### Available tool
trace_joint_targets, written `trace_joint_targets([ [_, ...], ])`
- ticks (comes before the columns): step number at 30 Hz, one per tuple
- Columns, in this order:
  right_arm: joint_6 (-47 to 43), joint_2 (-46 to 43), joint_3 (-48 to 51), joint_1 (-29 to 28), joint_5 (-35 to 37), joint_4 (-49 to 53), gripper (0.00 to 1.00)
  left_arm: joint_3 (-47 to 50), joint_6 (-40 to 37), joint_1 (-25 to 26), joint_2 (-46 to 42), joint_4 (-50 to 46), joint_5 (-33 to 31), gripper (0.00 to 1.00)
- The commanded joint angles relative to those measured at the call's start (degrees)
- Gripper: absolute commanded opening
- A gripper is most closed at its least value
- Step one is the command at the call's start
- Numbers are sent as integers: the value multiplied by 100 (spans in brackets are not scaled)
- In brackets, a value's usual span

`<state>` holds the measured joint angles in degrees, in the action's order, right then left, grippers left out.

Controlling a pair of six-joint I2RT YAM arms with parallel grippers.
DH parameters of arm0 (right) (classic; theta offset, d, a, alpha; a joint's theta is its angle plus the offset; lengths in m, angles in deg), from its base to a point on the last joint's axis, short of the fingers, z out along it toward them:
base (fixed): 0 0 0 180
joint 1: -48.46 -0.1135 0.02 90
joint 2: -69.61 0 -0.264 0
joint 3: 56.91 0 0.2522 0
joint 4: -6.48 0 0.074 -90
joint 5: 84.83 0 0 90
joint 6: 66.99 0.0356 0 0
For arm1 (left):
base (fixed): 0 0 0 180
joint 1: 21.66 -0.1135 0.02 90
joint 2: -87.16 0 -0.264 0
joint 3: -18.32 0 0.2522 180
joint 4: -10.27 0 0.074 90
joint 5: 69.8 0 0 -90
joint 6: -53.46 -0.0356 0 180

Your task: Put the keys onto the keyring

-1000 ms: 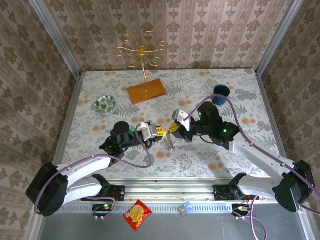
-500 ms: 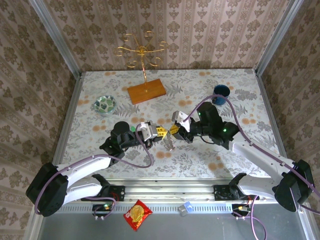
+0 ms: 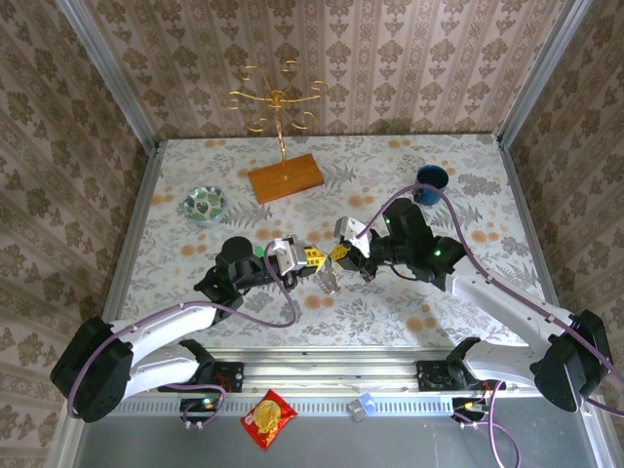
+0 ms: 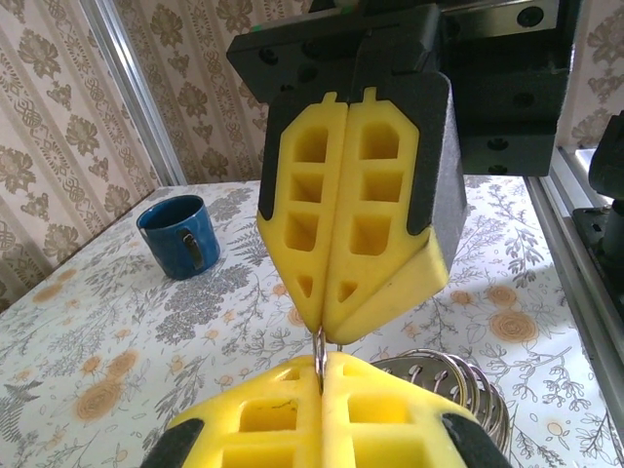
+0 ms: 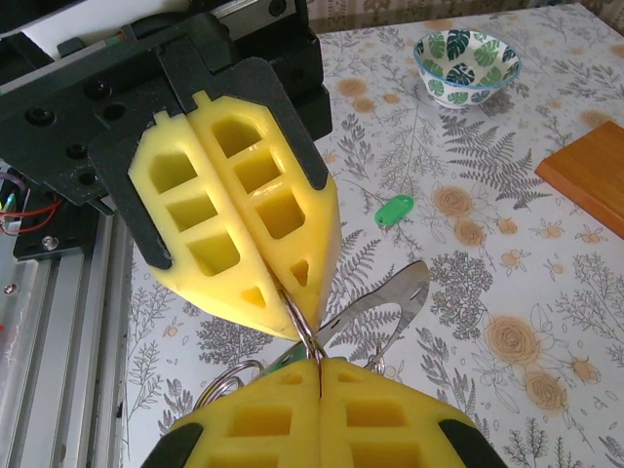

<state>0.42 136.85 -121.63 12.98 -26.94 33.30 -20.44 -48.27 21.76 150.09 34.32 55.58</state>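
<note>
Both grippers meet over the table's middle, tip to tip. My left gripper [image 3: 316,258] [image 4: 322,369] is shut on a thin wire ring of the keyring [image 3: 330,281]. My right gripper [image 3: 340,253] [image 5: 320,363] is shut on the same wire ring from the opposite side. The keyring's flat grey band [image 5: 395,297] [image 4: 444,375] hangs below the fingers well above the table, with several small rings on it. One green key [image 5: 394,210] [image 3: 259,250] lies on the table near the left wrist. A second green key [image 5: 284,357] peeks out under my right fingers, mostly hidden.
A blue cup [image 3: 430,181] [image 4: 178,234] stands at the back right. A small patterned bowl [image 3: 206,203] [image 5: 466,64] sits at the back left. A gold wire stand on a wooden base [image 3: 285,177] is at the back centre. A snack packet [image 3: 268,417] lies on the front rail.
The right gripper has just closed. Both are now shut on the wire ring, and the keyring hangs where it was.
</note>
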Motion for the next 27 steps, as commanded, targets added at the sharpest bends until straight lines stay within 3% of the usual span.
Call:
trace_joint_targets([
  [1, -58, 165, -35, 57, 71, 140, 0, 0, 160, 0, -137, 409, 286, 0],
  [7, 153, 267, -202, 59, -479, 196, 0, 54, 109, 7, -126, 591, -19, 0],
  [11, 134, -18, -22, 100, -280, -73, 20, 76, 179, 9, -67, 705, -18, 0],
  [16, 124, -355, 331, 186, 21, -574, 29, 129, 428, 4, 3, 886, 109, 0],
  [27, -57, -221, 218, 191, -447, -594, 31, 83, 681, 9, 145, 1103, 479, 0],
])
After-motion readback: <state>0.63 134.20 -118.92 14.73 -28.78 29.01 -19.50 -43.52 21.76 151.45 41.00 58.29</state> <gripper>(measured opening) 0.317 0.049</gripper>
